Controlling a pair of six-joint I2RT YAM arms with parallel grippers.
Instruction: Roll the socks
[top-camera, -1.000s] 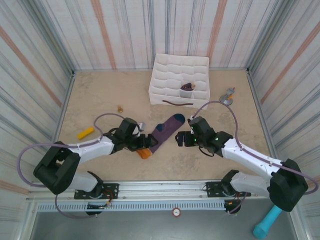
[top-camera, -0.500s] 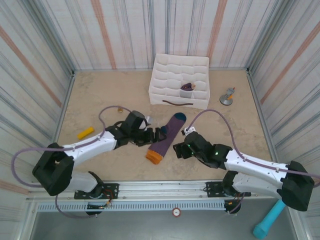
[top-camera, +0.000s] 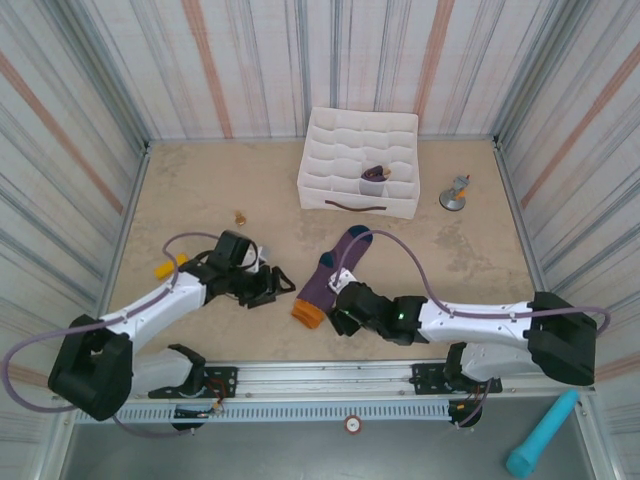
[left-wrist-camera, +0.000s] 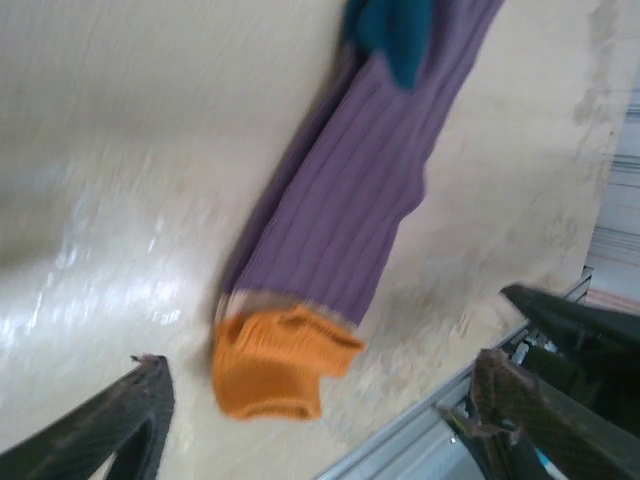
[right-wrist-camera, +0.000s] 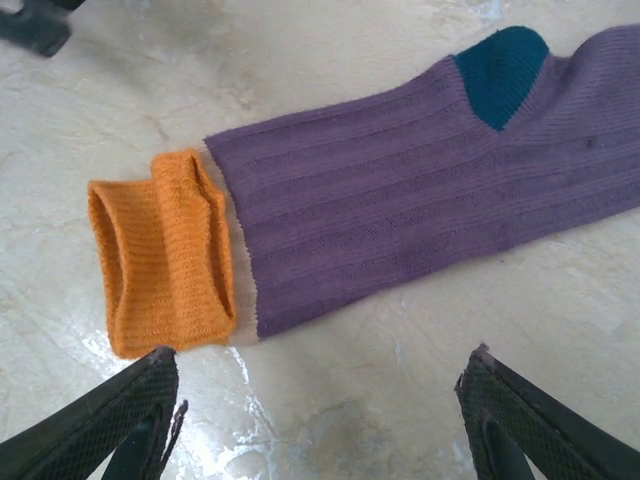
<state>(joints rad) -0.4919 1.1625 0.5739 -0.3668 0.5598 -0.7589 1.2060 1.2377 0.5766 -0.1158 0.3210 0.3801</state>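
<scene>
The socks (top-camera: 337, 262) lie flat on the table as one purple strip with a teal patch, orange cuff (top-camera: 308, 311) toward the near edge; I cannot tell if two are stacked. My left gripper (top-camera: 272, 287) stands open just left of the cuff, touching nothing. The left wrist view has the cuff (left-wrist-camera: 278, 364) ahead of the open left gripper (left-wrist-camera: 320, 430). My right gripper (top-camera: 338, 304) is open just right of the cuff. In the right wrist view the purple leg (right-wrist-camera: 400, 215) and folded-over cuff (right-wrist-camera: 165, 265) lie beyond the open right gripper (right-wrist-camera: 320, 425).
A white gridded fabric box (top-camera: 345, 140) stands at the back centre, with a dark rolled item (top-camera: 377, 175) in one cell. A yellow piece (top-camera: 167, 267) and a small brass thing (top-camera: 240, 216) lie left. A grey stand (top-camera: 457, 193) sits at right.
The left gripper has drawn back to the left, off the sock. The right gripper has slid left and nearer, down to the cuff end. The sock now lies straighter, cuff nearest the front.
</scene>
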